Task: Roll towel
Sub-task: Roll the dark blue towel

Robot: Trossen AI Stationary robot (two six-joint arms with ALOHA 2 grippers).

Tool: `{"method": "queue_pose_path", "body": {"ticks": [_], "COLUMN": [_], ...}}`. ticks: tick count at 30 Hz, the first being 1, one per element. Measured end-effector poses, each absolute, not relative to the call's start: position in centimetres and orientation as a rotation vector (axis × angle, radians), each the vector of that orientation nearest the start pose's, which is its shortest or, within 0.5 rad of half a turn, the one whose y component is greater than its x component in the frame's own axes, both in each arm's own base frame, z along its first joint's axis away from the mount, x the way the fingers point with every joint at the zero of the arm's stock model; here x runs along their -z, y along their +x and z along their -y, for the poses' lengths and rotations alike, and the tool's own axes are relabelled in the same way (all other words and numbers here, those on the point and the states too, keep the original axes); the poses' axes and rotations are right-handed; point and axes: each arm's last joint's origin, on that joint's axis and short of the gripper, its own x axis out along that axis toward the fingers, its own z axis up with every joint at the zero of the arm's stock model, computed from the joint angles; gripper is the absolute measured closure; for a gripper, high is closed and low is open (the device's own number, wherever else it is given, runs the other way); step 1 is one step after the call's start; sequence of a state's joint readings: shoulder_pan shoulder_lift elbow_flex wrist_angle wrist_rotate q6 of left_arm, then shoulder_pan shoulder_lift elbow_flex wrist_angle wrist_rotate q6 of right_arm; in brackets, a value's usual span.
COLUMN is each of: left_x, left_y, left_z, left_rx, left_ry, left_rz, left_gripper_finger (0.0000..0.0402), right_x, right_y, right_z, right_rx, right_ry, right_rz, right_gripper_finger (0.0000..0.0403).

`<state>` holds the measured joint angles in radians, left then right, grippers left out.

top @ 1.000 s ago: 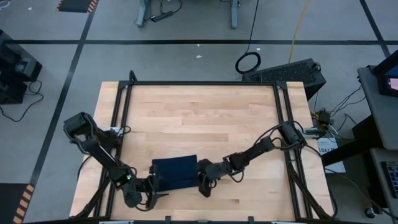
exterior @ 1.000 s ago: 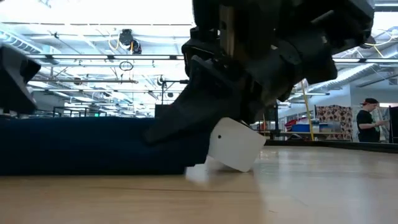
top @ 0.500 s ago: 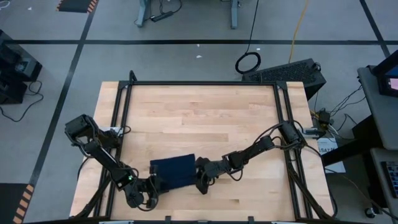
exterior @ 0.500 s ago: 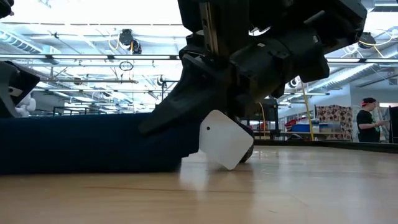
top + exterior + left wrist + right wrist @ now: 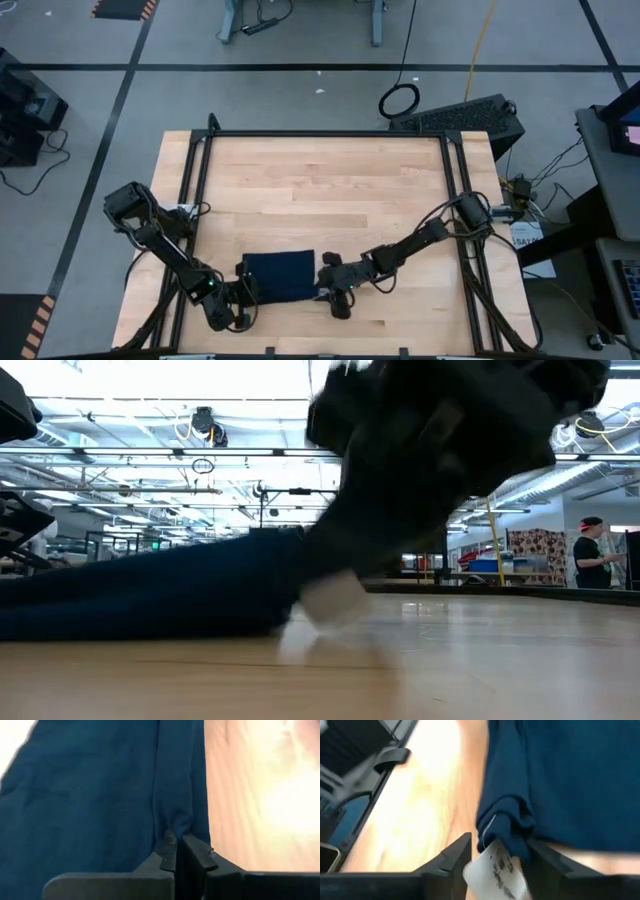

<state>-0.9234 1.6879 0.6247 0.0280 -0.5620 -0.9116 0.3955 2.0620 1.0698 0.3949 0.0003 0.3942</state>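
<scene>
The left gripper is clamped on a pinch of the towel: in its wrist view the two dark fingers meet with a puckered ridge of navy cloth squeezed between them, right at the hem beside bare wood. Seen from above, this gripper sits at the towel's left near corner. The right gripper stands at the opposite near corner, its jaws spread; the bunched corner and the white tag lie between the fingers, but I cannot tell whether they press on the cloth or have let it go. From above it touches the towel's right edge.

The towel itself lies as a compact navy rectangle near the front middle of the wooden table, between the two arms. At table height it rises in a low slope toward the blurred right gripper, so that end seems lifted or folded over.

Judging from the puckers and soft folds, the fabric is thin, light and limp: it will sag between two holds, wrinkle under any pinch and keep no shape by itself. It looks neither fragile nor slippery against the wood. The best holds seem to be the two corners of one long edge, gripped evenly so the roll starts straight; a hold on only one layer, or on the tag alone, would probably let the cloth slide out or skew the roll
</scene>
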Motion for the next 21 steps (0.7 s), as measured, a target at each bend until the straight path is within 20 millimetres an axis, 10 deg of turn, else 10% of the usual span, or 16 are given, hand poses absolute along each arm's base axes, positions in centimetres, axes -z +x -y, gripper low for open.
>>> {"method": "queue_pose_path", "body": {"ticks": [8,21], "left_x": [-11.7,-11.7], "left_y": [17.1,18.7], "left_z": [20.6,19.4], "left_rx": [0.062,0.137], "left_ry": [-0.229,-0.163], "left_rz": [-0.874,-0.92], "left_gripper_finger": [0.0391,0.039], "right_x": [-14.4,-9.8], "right_y": [36.6,39.4], "right_z": [-17.8,-12.6], "right_rx": [-0.235,-0.015], "right_ry": [-0.191,0.162], "right_rz": [-0.476,-0.557], "right_gripper_finger": [0.019,0.0324]}}
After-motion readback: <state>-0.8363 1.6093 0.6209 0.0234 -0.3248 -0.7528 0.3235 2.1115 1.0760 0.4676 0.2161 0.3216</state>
